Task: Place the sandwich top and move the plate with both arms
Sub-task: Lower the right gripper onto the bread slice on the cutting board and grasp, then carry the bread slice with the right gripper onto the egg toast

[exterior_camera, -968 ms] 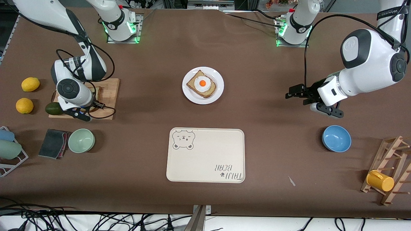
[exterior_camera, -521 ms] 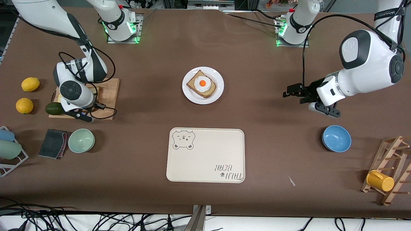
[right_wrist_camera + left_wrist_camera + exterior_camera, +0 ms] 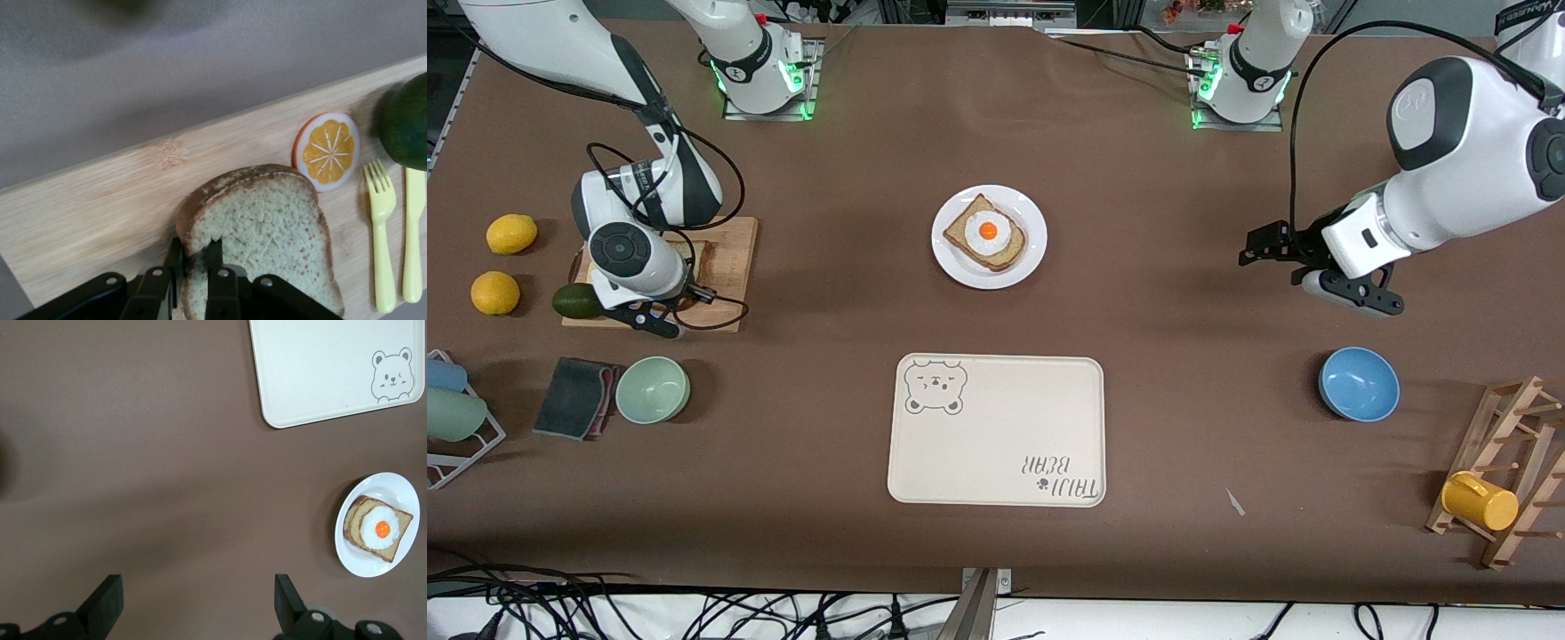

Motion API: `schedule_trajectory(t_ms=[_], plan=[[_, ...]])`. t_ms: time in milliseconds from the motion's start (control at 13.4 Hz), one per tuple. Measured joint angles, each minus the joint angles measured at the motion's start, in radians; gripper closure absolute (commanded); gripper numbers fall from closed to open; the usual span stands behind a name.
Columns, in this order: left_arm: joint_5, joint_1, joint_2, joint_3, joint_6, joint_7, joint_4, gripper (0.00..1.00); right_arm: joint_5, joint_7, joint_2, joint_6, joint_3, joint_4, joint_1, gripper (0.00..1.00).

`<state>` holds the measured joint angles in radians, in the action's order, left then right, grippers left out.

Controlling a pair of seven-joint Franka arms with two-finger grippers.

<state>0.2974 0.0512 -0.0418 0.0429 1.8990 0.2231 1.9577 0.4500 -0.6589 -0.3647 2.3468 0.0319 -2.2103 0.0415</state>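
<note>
The sandwich top point(image 3: 267, 227), a plain speckled slice with a dark crust, lies flat on the wooden cutting board point(image 3: 100, 213) toward the right arm's end of the table. My right gripper point(image 3: 195, 250) is down on the board, shut on the crust edge of that slice. From the front, the right wrist covers most of the sandwich top point(image 3: 701, 258). The white plate point(image 3: 1032, 262) sits mid-table and carries a bread slice with a fried egg point(image 3: 987, 233). My left gripper point(image 3: 1252, 251) hangs open over bare table beside the plate point(image 3: 360, 560), with nothing between its fingers.
On the cutting board point(image 3: 734, 240) lie an orange slice point(image 3: 327, 150), a yellow fork point(image 3: 380, 227) and an avocado point(image 3: 574, 300). Two lemons point(image 3: 511, 233), a green bowl point(image 3: 652, 388) and a dark cloth point(image 3: 574, 397) are nearby. The bear-printed tray point(image 3: 996, 444), a blue bowl point(image 3: 1358, 384) and a rack holding a yellow mug point(image 3: 1479, 500) lie nearer the camera.
The right gripper's fingers have closed onto the slice's edge. The left arm has swung back toward its own end of the table, still open.
</note>
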Motion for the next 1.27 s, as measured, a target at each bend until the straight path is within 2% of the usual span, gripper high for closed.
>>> schedule_trajectory(t_ms=[149,298,447,670,819,968,1117,1266], plan=[[-0.066,0.0,0.018,-0.001,-0.064,-0.013,-0.035,0.0,0.0,0.0,0.024,-0.054,0.015,0.01,0.001,1.0],[-0.138,-0.001,0.032,-0.002,-0.161,-0.043,-0.099,0.0,-0.025,-0.003,0.058,-0.158,0.063,0.029,0.001,1.0],[-0.161,-0.002,0.042,-0.002,-0.217,-0.058,-0.16,0.0,-0.063,-0.003,0.084,-0.207,0.097,0.041,0.001,1.0],[-0.183,-0.002,0.046,-0.002,-0.24,-0.07,-0.202,0.0,-0.144,-0.004,0.097,-0.324,0.146,0.084,0.002,1.0],[-0.226,-0.002,0.046,-0.002,-0.243,-0.093,-0.214,0.0,-0.249,-0.032,0.101,-0.438,0.221,0.15,0.0,1.0],[-0.233,-0.002,0.046,-0.002,-0.248,-0.102,-0.218,0.0,-0.313,-0.098,0.105,-0.498,0.312,0.204,-0.013,1.0],[-0.233,-0.002,0.046,-0.002,-0.251,-0.104,-0.218,0.0,-0.375,-0.175,0.106,-0.509,0.366,0.238,-0.078,1.0],[-0.233,-0.002,0.046,-0.001,-0.264,-0.104,-0.218,0.0,-0.43,-0.26,0.093,-0.51,0.38,0.285,-0.196,1.0]])
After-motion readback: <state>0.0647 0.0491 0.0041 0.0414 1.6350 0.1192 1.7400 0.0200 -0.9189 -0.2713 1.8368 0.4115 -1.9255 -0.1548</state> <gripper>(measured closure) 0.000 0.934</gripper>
